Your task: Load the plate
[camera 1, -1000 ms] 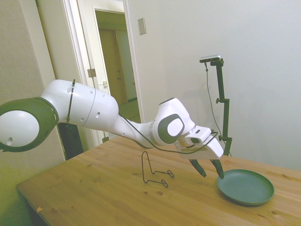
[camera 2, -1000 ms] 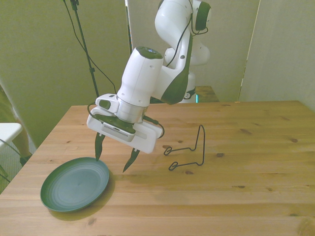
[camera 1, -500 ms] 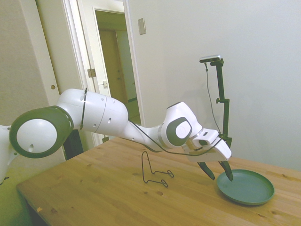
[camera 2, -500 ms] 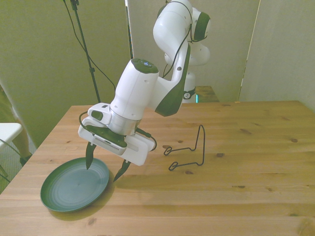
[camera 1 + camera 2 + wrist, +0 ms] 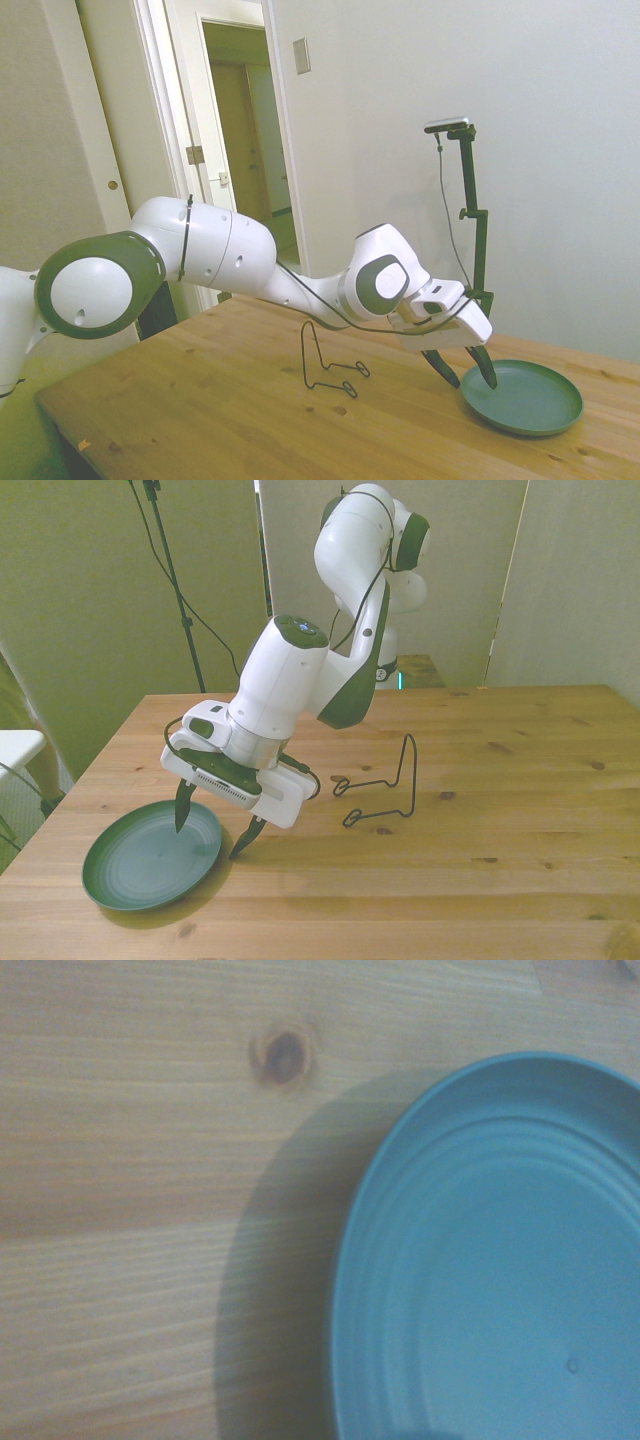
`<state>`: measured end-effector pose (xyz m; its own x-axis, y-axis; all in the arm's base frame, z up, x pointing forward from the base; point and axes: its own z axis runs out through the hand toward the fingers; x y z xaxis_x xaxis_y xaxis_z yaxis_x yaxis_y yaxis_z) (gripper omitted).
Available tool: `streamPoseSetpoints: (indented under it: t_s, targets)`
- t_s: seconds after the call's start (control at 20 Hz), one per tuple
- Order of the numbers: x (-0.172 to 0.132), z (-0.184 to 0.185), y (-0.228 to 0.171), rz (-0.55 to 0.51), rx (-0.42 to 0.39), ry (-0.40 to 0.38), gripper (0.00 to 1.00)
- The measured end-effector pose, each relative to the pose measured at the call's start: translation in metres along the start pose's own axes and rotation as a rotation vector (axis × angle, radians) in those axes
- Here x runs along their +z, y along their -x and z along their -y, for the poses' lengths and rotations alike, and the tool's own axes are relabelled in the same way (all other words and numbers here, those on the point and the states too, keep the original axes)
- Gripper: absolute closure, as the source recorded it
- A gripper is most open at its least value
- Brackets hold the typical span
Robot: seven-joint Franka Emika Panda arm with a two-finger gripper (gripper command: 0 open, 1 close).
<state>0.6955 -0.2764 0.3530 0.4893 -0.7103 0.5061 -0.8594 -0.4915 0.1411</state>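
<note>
The dark teal-green plate (image 5: 525,398) (image 5: 150,856) lies flat on the wooden table, near the front view's left edge. My gripper (image 5: 468,372) (image 5: 211,825) hangs open over the plate's rim, which runs between the two fingers. One finger is over the plate's inside, the other over the bare wood beside it. I cannot tell whether either finger touches. The wrist view shows the plate (image 5: 500,1270) from close by, lying on the wood grain.
A thin black wire stand (image 5: 328,362) (image 5: 385,788) sits upright on the table's middle, apart from the plate. A doorway (image 5: 245,140) opens behind the table in the side view.
The gripper has come down and moved toward the plate. The fingers have stayed open. The plate has not moved.
</note>
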Motion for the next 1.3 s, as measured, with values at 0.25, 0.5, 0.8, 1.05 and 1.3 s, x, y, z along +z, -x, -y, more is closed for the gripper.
streamPoseSetpoints:
  t_s: [0.25, 0.5, 0.8, 1.05, 1.3]
  targets:
    - [0.002, 0.002, 0.0, 0.005, -0.005, 0.03, 1.0]
    - [0.005, 0.004, 0.002, 0.006, -0.013, 0.04, 1.0]
    - [0.009, 0.005, 0.005, 0.007, -0.02, 0.047, 1.0]
    - [0.013, 0.005, 0.006, 0.01, -0.022, 0.052, 1.0]
    - [0.015, 0.002, 0.005, 0.007, -0.022, 0.057, 1.0]
